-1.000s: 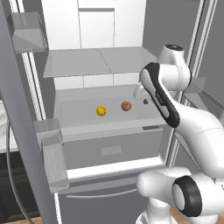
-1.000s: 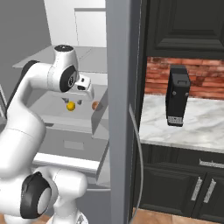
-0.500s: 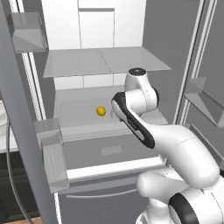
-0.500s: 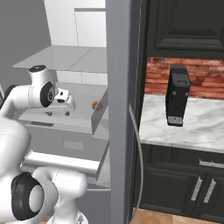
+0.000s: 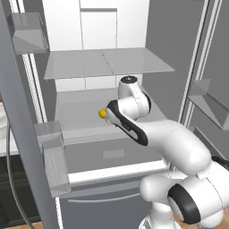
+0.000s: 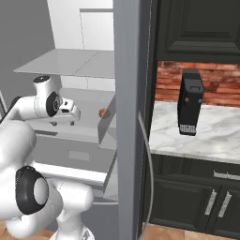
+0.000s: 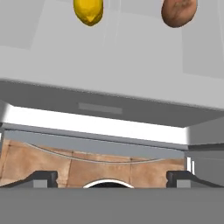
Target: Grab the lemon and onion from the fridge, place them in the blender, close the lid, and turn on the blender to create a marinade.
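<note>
Reaching into the open fridge (image 5: 112, 67), the white arm holds its gripper (image 7: 111, 177) just in front of the middle shelf (image 5: 80, 112), jaws spread wide with nothing between them. On that shelf the lemon (image 7: 89, 11) sits to the left and the onion (image 7: 178, 12) to its right, apart from each other and beyond the fingertips (image 7: 43, 177). Well off to the right, a coffee machine stands on the marble counter (image 6: 215, 136) before a brick wall.
</note>
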